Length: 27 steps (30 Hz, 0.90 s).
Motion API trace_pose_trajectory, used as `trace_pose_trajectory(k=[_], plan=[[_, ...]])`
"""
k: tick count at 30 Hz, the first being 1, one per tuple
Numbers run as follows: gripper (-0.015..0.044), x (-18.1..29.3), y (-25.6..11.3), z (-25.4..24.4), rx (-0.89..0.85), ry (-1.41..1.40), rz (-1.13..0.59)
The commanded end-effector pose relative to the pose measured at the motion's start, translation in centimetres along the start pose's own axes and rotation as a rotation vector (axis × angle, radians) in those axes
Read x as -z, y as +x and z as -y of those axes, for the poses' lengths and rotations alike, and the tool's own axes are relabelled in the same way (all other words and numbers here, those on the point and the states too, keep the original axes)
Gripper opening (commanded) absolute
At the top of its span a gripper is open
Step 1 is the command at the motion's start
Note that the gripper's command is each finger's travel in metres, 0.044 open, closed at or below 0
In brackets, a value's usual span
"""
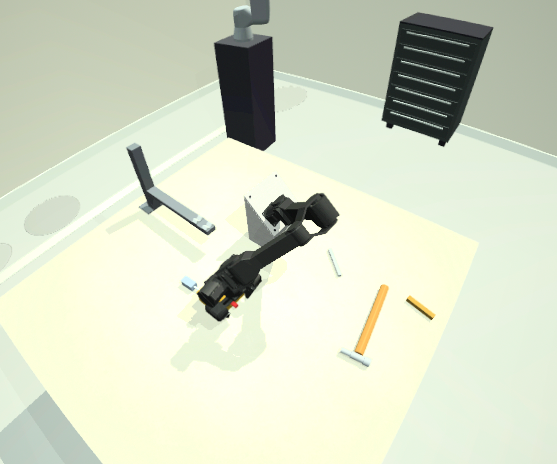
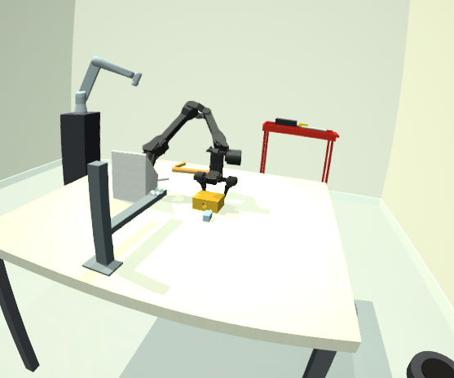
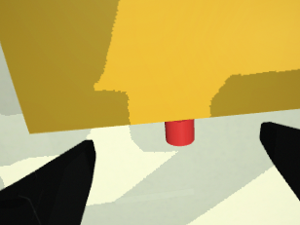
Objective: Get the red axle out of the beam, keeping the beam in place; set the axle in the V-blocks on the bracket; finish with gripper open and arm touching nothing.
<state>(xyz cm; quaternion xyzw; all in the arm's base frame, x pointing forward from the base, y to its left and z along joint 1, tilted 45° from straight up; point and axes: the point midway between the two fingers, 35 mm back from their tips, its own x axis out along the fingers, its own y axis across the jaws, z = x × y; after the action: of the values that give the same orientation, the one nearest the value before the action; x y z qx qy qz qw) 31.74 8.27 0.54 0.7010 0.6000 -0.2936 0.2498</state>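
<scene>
The beam, a yellow block (image 2: 208, 199) (image 3: 161, 48), rests on the table below my gripper. The red axle (image 1: 234, 304) (image 3: 179, 133) sticks out a short way from one end of it; the rest is hidden inside. My gripper (image 2: 214, 194) (image 3: 177, 139) is open. Its fingers stand wide on either side of the axle's red end in the wrist view, touching neither axle nor beam that I can see. The grey bracket (image 1: 174, 204) (image 2: 100, 212) has a post and a long side arm. The pale V-blocks (image 1: 203, 223) (image 2: 156, 191) sit at that arm's free end and look empty.
A pale blue block (image 1: 189, 283) (image 2: 207, 216) lies close to the beam's other end. A light grey panel (image 1: 259, 222) (image 2: 129, 175) stands between the arm's base and the bracket. A hammer (image 1: 373, 320), a thin grey rod (image 1: 334, 262) and an orange bar (image 1: 420, 307) lie on the table.
</scene>
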Motion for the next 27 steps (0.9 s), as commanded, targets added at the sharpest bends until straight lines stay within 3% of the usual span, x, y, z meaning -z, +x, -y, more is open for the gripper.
trace_pose_trajectory(k=[1,13,20,27], plan=[[0.0361,0.02,-0.03,-0.03,-0.001,-0.001,0.000],[0.0046,0.02,-0.03,-0.03,-0.001,-0.001,0.000],[0.0000,0.02,-0.03,-0.03,-0.001,-0.001,0.000],[0.0000,0.39,-0.03,-0.09,-0.001,-0.001,0.000]])
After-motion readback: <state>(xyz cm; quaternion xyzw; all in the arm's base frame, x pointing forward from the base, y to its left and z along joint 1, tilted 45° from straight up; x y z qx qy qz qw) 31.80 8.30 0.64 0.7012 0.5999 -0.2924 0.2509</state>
